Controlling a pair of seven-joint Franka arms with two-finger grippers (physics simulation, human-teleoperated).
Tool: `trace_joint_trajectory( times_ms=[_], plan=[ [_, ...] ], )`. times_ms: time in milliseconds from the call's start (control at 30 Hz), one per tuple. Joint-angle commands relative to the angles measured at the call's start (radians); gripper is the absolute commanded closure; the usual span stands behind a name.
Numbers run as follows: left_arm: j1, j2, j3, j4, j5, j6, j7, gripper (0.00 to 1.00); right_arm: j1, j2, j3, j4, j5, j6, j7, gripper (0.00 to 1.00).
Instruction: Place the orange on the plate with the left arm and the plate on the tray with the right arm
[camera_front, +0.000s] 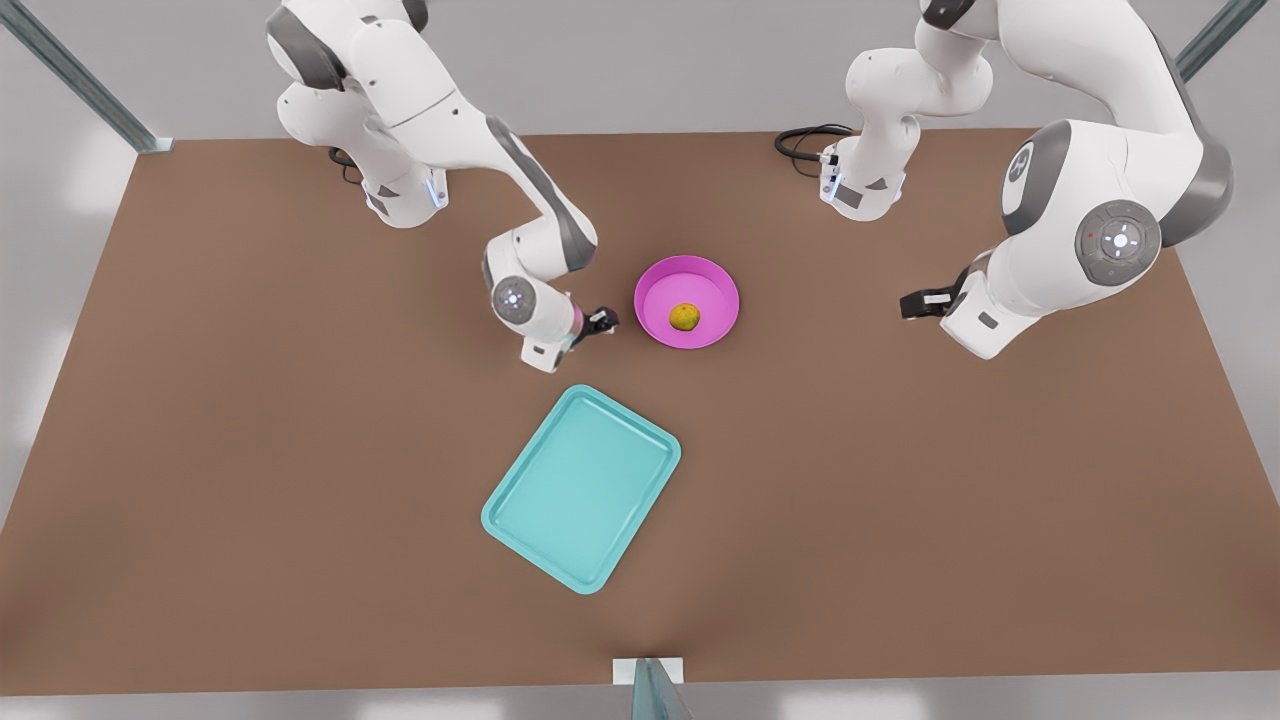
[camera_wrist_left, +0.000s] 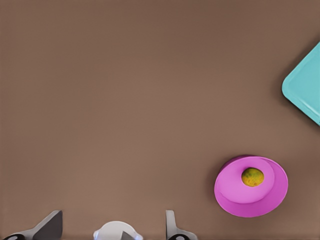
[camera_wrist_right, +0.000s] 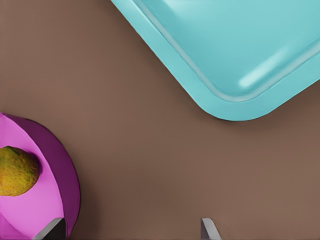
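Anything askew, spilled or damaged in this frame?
Nothing stands out. The orange sits inside the upright plate, and the tray lies flat but turned at an angle to the table edges, empty.

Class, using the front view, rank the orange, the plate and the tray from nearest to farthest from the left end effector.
The left end effector hangs open at the front view's right.
1. plate: its rim comes first, toward the front view's left.
2. orange: lying in the plate, just beyond that near rim.
3. tray: farthest, lower in the front view and further left.
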Motion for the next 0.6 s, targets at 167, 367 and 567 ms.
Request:
trace_joint_trajectory(
  times_ms=[167, 367, 567],
  plan=[
    [0.000, -0.015, -0.011, 0.002, -0.008, -0.012, 0.022, 0.00, 0.001, 0.047, 0.043, 0.059, 0.061, -0.014, -0.315, 0.00],
    [0.000, -0.013, -0.011, 0.002, -0.001, -0.035, 0.024, 0.00, 0.014, 0.097, 0.078, 0.118, 0.078, -0.016, -0.325, 0.00],
    [0.002, -0.006, -0.011, 0.002, 0.003, -0.032, 0.022, 0.00, 0.027, 0.163, 0.095, 0.171, 0.079, -0.012, -0.325, 0.00]
  ],
)
